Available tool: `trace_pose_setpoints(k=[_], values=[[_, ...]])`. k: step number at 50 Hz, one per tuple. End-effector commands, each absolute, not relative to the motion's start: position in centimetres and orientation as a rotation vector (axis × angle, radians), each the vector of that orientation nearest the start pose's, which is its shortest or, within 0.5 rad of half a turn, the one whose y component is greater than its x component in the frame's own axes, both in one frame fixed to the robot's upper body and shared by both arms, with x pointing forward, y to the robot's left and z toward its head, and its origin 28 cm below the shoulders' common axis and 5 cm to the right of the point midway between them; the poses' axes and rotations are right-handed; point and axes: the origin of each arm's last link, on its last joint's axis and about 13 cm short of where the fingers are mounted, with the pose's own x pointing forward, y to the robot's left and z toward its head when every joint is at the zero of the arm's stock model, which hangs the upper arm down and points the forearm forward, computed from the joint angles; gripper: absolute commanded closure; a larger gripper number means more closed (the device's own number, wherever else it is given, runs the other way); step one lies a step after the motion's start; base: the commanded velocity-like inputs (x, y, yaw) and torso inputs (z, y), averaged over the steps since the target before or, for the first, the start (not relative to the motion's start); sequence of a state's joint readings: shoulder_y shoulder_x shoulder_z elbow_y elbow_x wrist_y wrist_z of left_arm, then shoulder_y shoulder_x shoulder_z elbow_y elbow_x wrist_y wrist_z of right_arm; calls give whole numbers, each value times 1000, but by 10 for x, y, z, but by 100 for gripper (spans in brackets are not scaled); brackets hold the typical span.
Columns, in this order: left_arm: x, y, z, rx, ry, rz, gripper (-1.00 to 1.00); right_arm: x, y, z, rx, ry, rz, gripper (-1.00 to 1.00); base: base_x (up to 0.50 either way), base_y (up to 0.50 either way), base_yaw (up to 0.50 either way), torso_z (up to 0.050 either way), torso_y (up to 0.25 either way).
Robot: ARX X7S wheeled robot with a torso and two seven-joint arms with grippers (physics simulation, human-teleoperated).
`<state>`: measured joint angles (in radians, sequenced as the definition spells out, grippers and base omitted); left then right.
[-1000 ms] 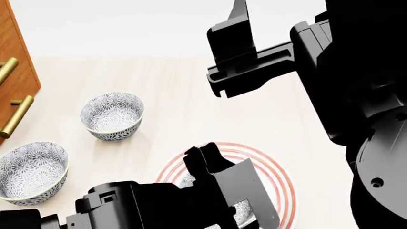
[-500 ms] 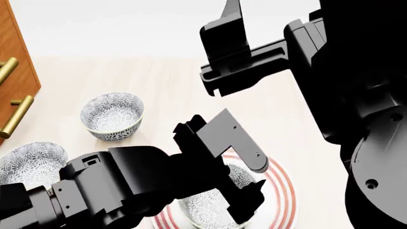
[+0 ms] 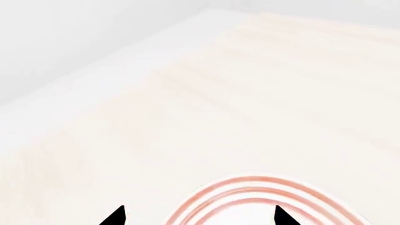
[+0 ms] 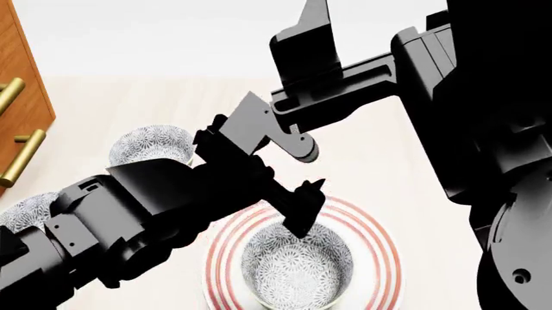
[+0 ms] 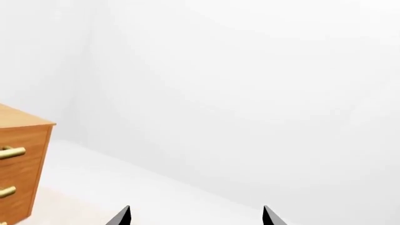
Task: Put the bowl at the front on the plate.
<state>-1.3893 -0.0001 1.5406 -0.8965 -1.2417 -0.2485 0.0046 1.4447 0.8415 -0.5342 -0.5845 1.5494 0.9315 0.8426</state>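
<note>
The patterned bowl (image 4: 298,270) stands upright in the middle of the red-ringed plate (image 4: 381,240) at the front of the table. My left gripper (image 4: 302,176) hangs open just above and behind the bowl, holding nothing; one fingertip (image 4: 308,205) is over the bowl's far rim. In the left wrist view the left gripper (image 3: 198,217) shows two spread tips over the plate (image 3: 250,186), and the bowl is out of that view. My right gripper (image 4: 293,81) is raised high at the back, open and empty; the right gripper (image 5: 195,216) faces the white wall.
Two look-alike bowls stand at the left, one (image 4: 151,145) partly behind my left arm and one (image 4: 24,210) near the table's left edge. A wooden cabinet (image 4: 19,97) with brass handles (image 4: 21,158) stands at the far left, and the cabinet (image 5: 18,168) also shows in the right wrist view.
My left gripper has let go of the bowl and risen up and back from it. The bowl now stands free on the plate. The right arm has barely moved.
</note>
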Motion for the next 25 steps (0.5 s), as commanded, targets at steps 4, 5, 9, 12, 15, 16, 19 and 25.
trace_pose_setpoints(k=[4, 5, 9, 12, 15, 16, 19, 25], values=[[409, 125, 178, 272, 268, -522, -100, 208, -122, 350, -259, -323, 220, -100, 0, 0, 0, 0, 0], [410, 127, 177, 276, 260, -513, -100, 208, -121, 349, -262, -323, 220, -100, 0, 0, 0, 0, 0], [413, 131, 177, 280, 237, -473, -100, 209, -121, 349, -261, -325, 224, -100, 0, 0, 0, 0, 0], [413, 131, 176, 327, 207, -454, -100, 209, -121, 349, -257, -328, 226, -100, 0, 0, 0, 0, 0], [414, 132, 179, 319, 209, -435, -100, 209, -121, 348, -257, -328, 225, -100, 0, 0, 0, 0, 0], [415, 134, 180, 314, 200, -418, -100, 208, -121, 348, -258, -330, 225, -100, 0, 0, 0, 0, 0], [417, 136, 181, 298, 186, -389, -100, 206, -121, 348, -257, -331, 221, -100, 0, 0, 0, 0, 0], [415, 140, 188, 269, 145, -334, -100, 202, -122, 346, -257, -335, 212, -100, 0, 0, 0, 0, 0]])
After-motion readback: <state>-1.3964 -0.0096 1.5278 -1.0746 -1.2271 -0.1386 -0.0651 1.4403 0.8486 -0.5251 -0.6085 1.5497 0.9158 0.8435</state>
